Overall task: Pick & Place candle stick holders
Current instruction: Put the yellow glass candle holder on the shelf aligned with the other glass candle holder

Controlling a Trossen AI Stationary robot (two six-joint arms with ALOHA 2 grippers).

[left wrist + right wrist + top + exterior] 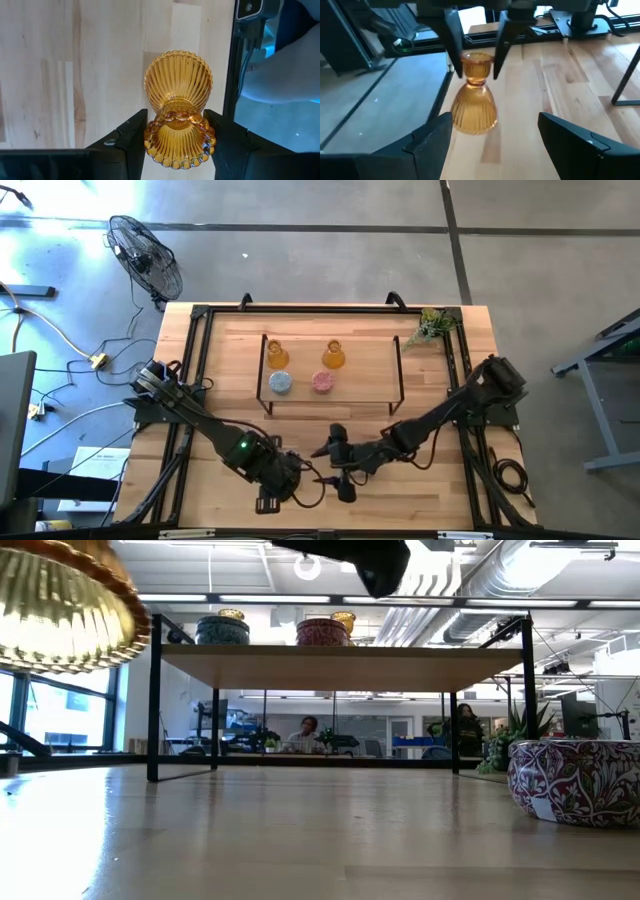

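An amber candle stick holder [177, 112] is gripped at its narrow beaded neck between the two fingers [131, 137] of the left hand [476, 47], near the counter's [230, 350] front edge in the high view. In the right wrist view this holder is seen hanging bulb-down, lifted clear of the wood (a shadow lies beneath it). In the low view its ribbed bulb fills the upper left corner.

On the small raised shelf [300, 360] toward the back of the counter, four more pieces are set in two rows: an amber holder [277, 355] and a second amber holder [333, 356] at the back, with a blue round holder [280, 383] and a pink round holder [322, 382] in front of them, each pair standing apart. From the low view the blue and pink ones are seen on top of the shelf, on black legs.

The right hand [334, 443] is held just right of the left hand at the counter's front, its fingers [432, 137] spread wide open and facing the hanging amber piece, with nothing between them.

A purple patterned holder [575, 782] is seen resting on the counter at the right edge of the low view. A green plant sprig [432, 326] lies at the back right corner.
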